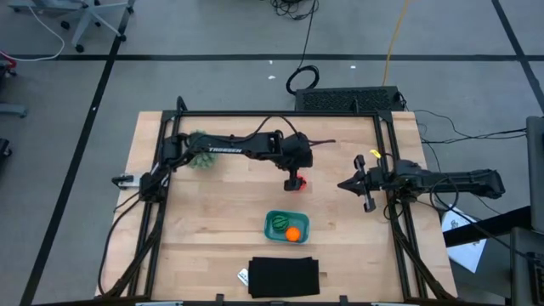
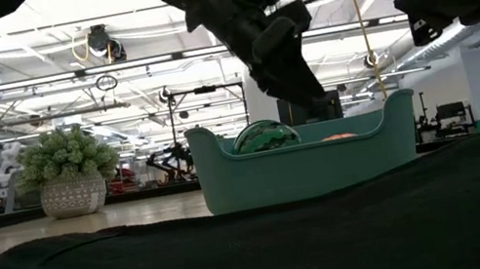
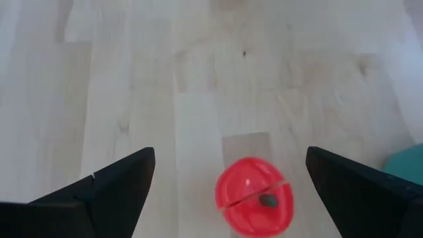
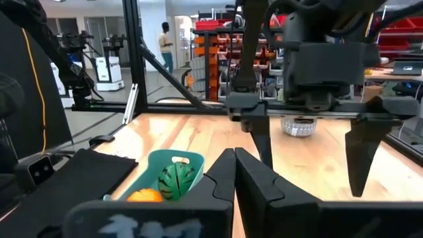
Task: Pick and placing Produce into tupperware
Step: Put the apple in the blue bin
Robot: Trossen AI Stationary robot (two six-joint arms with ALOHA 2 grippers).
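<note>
Your left gripper (image 1: pixel 295 181) hangs over the red piece (image 3: pixel 254 205), fingers (image 3: pixel 112 188) spread wide on either side, not touching it. The red piece lies on the table (image 1: pixel 221 212), near the tupperware (image 1: pixel 286 226), which holds the striped green piece (image 1: pixel 279 223) and orange piece (image 1: pixel 292 234). Your right gripper (image 1: pixel 365 184) waits at the table's right edge, fingers pressed together and empty.

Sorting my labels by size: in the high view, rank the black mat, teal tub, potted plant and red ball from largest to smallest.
1. Black mat
2. Teal tub
3. Potted plant, partly hidden under the left arm, so its rank is unsure
4. Red ball
</note>
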